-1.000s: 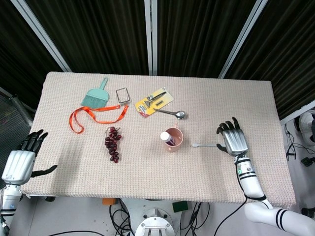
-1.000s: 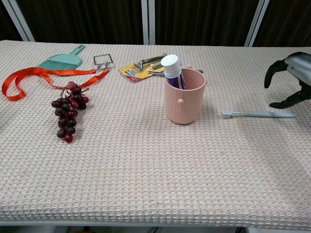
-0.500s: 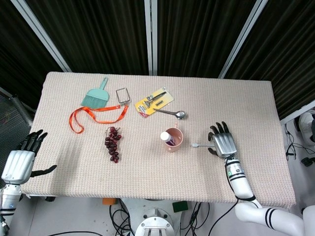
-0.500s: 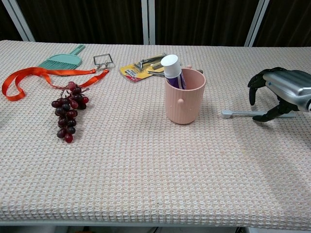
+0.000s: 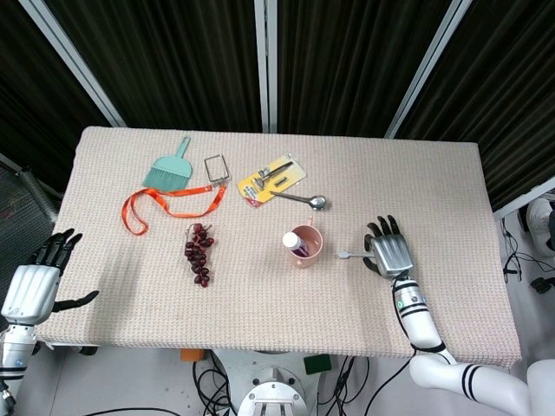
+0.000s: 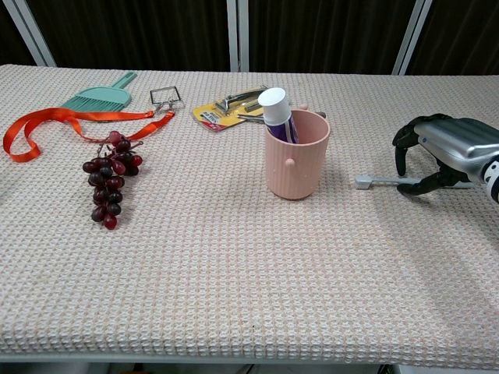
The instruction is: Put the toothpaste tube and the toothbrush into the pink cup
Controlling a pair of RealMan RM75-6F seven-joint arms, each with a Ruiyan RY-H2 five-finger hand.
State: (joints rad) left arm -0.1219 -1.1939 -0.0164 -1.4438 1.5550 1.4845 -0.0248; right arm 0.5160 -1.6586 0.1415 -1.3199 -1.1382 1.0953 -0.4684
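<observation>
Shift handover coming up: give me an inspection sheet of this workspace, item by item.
Surface: table under beige waffle-weave cloth.
Job's things: toothpaste tube upright in pink cup; toothbrush flat on the cloth, right of the cup.
Clutter: teal brush, orange ribbon, grapes, yellow card of tools, spoon.
Hands: right hand arched over the toothbrush handle, grip cannot be told; left hand open at the table's edge.
Cables: loose leads on the floor.
Surroundings: dark curtain.

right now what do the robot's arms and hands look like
Both hands, left and right, have silver metallic backs and black fingers. The right forearm is white with a small green mark near the wrist and black bands lower down. The left wrist is white too.
</observation>
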